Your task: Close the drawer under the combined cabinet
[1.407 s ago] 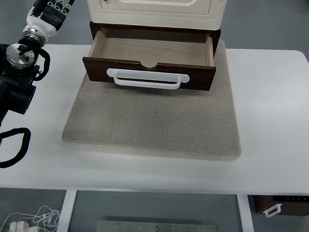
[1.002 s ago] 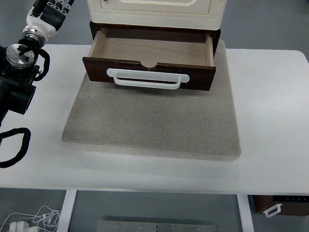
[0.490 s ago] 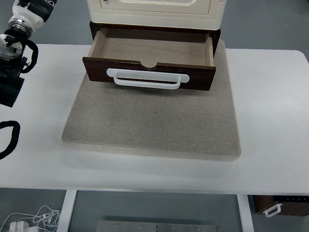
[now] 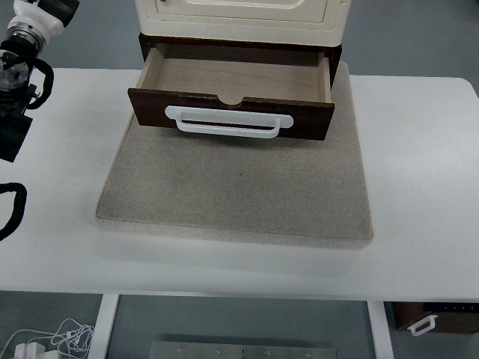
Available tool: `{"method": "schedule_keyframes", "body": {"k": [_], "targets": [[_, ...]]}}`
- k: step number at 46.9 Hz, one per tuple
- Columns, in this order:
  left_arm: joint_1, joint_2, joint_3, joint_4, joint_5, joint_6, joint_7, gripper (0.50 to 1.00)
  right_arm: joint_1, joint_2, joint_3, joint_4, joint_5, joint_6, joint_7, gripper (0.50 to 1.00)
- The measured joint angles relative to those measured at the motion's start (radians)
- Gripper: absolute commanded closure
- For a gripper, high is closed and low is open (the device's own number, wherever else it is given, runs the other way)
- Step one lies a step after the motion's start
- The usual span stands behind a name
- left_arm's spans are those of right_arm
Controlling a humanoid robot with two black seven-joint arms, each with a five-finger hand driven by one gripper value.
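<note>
The drawer (image 4: pixel 232 112) under the cream cabinet (image 4: pixel 241 16) stands pulled out toward me. Its front is dark brown with a white handle (image 4: pixel 227 122), and its light wooden inside (image 4: pixel 233 77) holds nothing. My left arm (image 4: pixel 16 82) shows along the left edge, well to the left of the drawer and apart from it. Its white wrist (image 4: pixel 34 19) reaches the top left corner, where the hand is cut off by the picture's edge. The right arm is out of view.
Cabinet and drawer stand on a grey mat (image 4: pixel 236 191) on a white table (image 4: pixel 419 172). A black cable loop (image 4: pixel 11 209) hangs at the left edge. Below the table's front edge lie white cables (image 4: pixel 45 340) and a small brown box (image 4: pixel 430 318).
My left arm has drawn back to the left and upward, so the hand has slid partly out past the top left corner. The drawer has stayed where it was.
</note>
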Motion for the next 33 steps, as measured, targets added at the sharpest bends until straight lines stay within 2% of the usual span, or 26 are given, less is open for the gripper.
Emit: {"method": "schedule_keyframes", "body": {"k": [21, 33], "targets": [[-0.153, 0.204, 0.099, -0.191, 0.023, -0.002, -0.001, 0.500, 0.000, 0.000, 0.000, 0.000, 0.000, 0.000, 0.000, 0.548], [-0.157, 0.323, 0.168, -0.479, 0.025, 0.059, -0.003, 0.500, 0.000, 0.000, 0.000, 0.000, 0.000, 0.000, 0.000, 0.548]]}}
